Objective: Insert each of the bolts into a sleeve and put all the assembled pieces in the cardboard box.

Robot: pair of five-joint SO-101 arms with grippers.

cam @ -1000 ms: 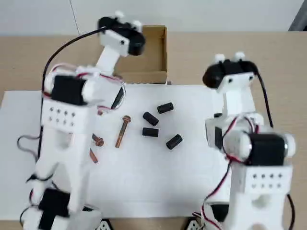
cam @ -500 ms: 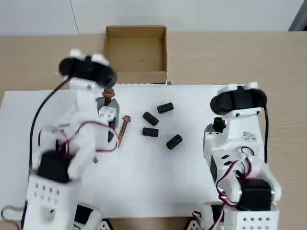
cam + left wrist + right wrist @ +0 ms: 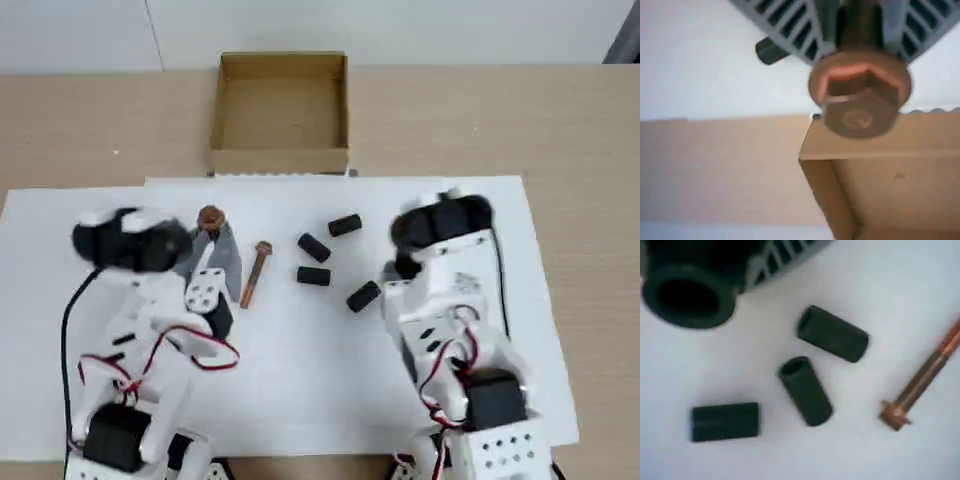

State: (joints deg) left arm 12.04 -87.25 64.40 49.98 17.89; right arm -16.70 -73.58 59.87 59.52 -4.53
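My left gripper (image 3: 213, 238) is shut on a copper bolt (image 3: 210, 216), held head up over the left part of the white sheet; in the left wrist view the bolt's hex head (image 3: 860, 95) fills the middle, clamped between grey fingers (image 3: 785, 25). A second bolt (image 3: 257, 272) lies just right of it. Four black sleeves (image 3: 345, 225) (image 3: 313, 247) (image 3: 313, 276) lie mid-sheet. A further sleeve (image 3: 363, 295) sits right at my right gripper (image 3: 384, 286); the right wrist view shows its open end (image 3: 687, 295) close up. The cardboard box (image 3: 280, 160) stands at the back.
A white paper sheet (image 3: 300, 380) covers the table's middle. The left wrist view shows the box's wall (image 3: 830, 200) and a sleeve (image 3: 771, 49) beyond the bolt. The right wrist view shows three loose sleeves (image 3: 805, 390) and the lying bolt (image 3: 920, 380).
My left arm pulled back from the box toward the front left, with the bolt upright in its gripper. My right arm swung left and down to the nearest sleeve.
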